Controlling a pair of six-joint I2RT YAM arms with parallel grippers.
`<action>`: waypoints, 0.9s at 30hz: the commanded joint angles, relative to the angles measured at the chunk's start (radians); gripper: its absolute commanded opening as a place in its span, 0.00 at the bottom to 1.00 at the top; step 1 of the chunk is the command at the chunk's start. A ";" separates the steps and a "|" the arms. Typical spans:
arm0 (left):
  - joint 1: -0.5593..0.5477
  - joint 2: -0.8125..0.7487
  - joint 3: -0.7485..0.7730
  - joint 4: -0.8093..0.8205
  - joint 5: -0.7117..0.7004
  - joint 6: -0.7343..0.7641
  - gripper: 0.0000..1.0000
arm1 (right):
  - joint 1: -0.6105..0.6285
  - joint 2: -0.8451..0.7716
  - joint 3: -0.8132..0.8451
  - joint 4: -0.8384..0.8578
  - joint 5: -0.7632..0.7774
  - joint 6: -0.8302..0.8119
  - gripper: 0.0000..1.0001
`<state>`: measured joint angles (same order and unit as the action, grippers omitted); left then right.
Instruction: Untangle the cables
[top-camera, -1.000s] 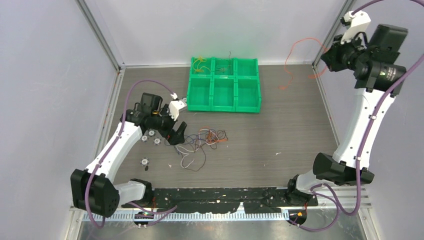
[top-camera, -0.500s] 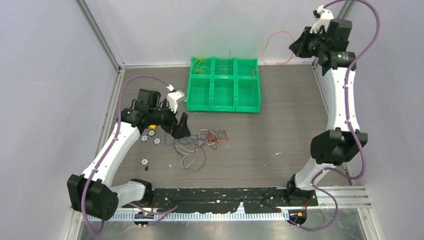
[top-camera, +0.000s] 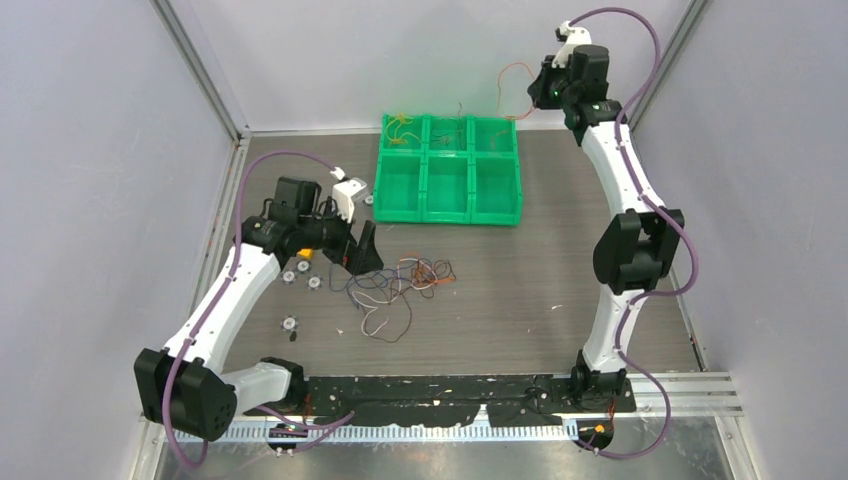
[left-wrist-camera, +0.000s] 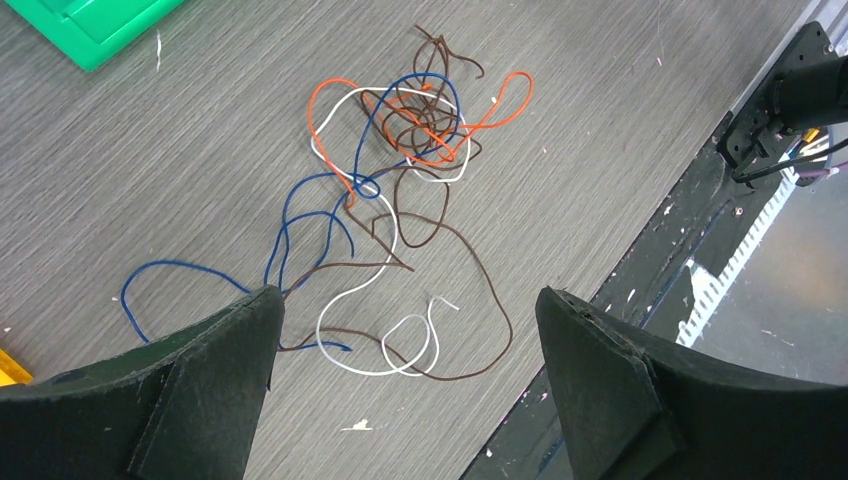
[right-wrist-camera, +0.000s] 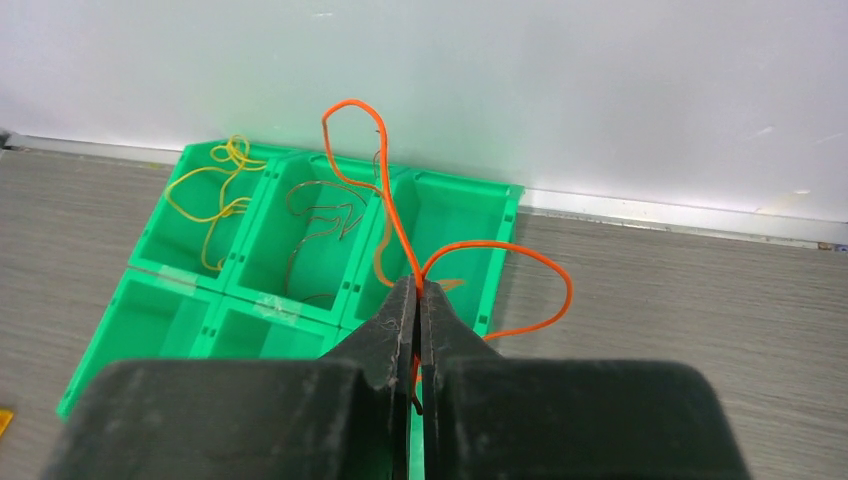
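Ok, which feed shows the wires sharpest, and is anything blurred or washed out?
Left wrist: tangled cables crisp, evenly lit, its own fingers dark at the bottom. Right wrist: orange cable sharp at the shut right gripper, gripper body blurred. Top external: cables barely resolve.

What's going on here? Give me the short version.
Two arms are sorting a tangle of cables. The right gripper is shut on an orange cable, holding it in the air by the far right corner of the green bin tray, where a yellow cable and a brown cable already lie in separate compartments. The left gripper hangs open well above the table, by the tangle.
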<state>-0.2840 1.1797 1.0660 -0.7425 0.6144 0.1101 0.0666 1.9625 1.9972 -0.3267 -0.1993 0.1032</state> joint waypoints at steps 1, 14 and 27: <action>-0.003 0.004 0.022 0.039 0.010 -0.010 0.99 | 0.012 0.062 0.067 0.120 0.071 -0.019 0.05; -0.003 0.050 0.050 0.026 0.014 -0.010 0.99 | 0.092 0.252 0.079 0.199 0.153 -0.098 0.05; -0.003 0.063 0.048 0.028 0.005 -0.010 1.00 | 0.123 0.327 0.036 0.346 0.137 -0.111 0.05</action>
<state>-0.2840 1.2373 1.0798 -0.7341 0.6125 0.1070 0.1722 2.2574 2.0289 -0.1120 -0.0685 -0.0082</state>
